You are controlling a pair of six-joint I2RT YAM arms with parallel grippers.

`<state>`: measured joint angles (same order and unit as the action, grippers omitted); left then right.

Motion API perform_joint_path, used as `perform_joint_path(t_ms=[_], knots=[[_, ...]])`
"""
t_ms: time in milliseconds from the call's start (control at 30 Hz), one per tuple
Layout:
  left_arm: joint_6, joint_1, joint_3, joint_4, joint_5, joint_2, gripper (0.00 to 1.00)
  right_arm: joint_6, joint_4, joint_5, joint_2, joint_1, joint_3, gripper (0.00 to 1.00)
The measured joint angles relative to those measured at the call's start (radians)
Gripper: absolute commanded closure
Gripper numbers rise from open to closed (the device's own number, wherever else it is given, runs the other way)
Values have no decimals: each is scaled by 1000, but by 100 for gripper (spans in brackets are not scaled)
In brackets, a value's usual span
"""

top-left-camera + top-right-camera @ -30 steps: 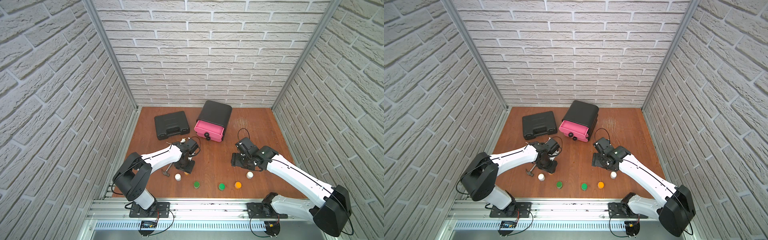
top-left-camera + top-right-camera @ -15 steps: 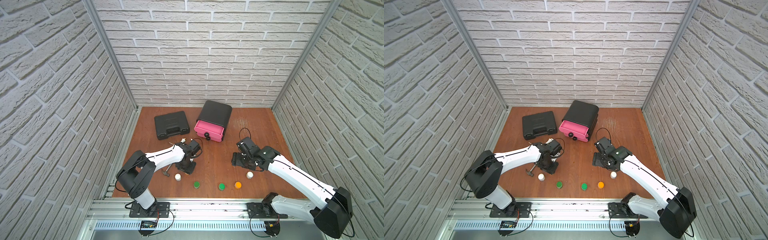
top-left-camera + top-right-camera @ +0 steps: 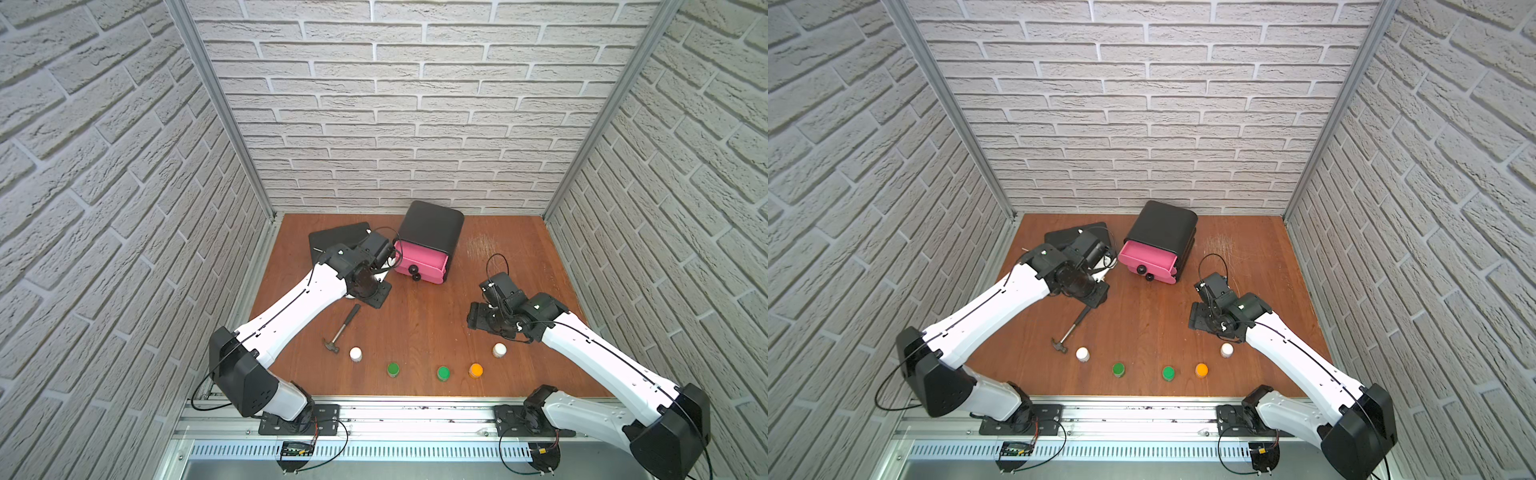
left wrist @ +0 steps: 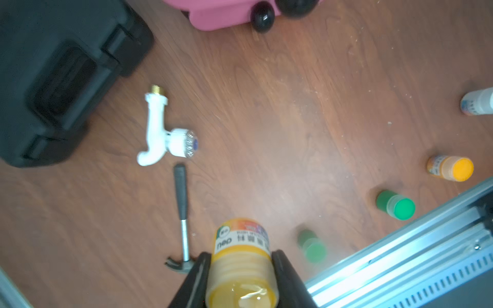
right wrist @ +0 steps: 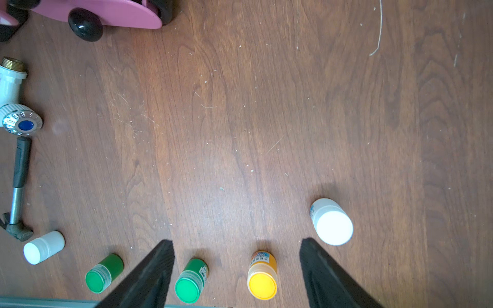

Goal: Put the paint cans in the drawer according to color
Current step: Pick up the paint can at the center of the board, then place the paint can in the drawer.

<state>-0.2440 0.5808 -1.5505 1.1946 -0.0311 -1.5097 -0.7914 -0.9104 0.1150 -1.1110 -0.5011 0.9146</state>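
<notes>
Both top views: five small round paint jars (image 3: 443,372) (image 3: 1168,373) line the front of the brown wooden table (image 3: 415,316) (image 3: 1142,324), apart from the open pink plastic drawer (image 3: 422,259) (image 3: 1148,257). Left wrist: the left gripper (image 4: 241,257) clamps a sixth, orange-yellow jar (image 4: 241,269). Right wrist: the right gripper (image 5: 236,249) hangs above the row, jaws spread and empty.

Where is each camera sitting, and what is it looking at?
Top views: high above the front rail, looking down at the table. The left arm and right arm show in both top views.
Left wrist: on the left arm, looking past the left claw, which is shut on an orange-yellow paint can.
Right wrist: on the right arm, looking down past the open right claw at a green paint can.
Shared: both wrist views show the hammer and the pink drawer.
</notes>
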Motion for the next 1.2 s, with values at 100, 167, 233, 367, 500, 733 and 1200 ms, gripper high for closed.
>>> perform_joint_path(t_ms=[100, 167, 233, 367, 500, 733, 1200], knots=[[97, -15, -271, 97, -8, -126, 71, 19, -3, 0, -1, 16, 0, 21], [139, -21, -375, 97, -11, -204, 71, 25, -6, 0, -2, 25, 0, 21], [166, -26, -444, 124, -10, -269, 71, 27, -6, 0, -2, 29, 0, 21], [181, -33, -674, 180, -5, -449, 70, 24, -8, -3, 4, 34, 0, 21], [181, -34, -831, 156, -6, -561, 70, 21, -14, -3, 26, 35, 0, 22], [180, -32, -893, 152, 2, -630, 70, 22, -24, -2, 33, 42, 1, 22], [153, -32, -896, 106, 4, -732, 69, 40, -36, -3, 17, 50, 6, 22]])
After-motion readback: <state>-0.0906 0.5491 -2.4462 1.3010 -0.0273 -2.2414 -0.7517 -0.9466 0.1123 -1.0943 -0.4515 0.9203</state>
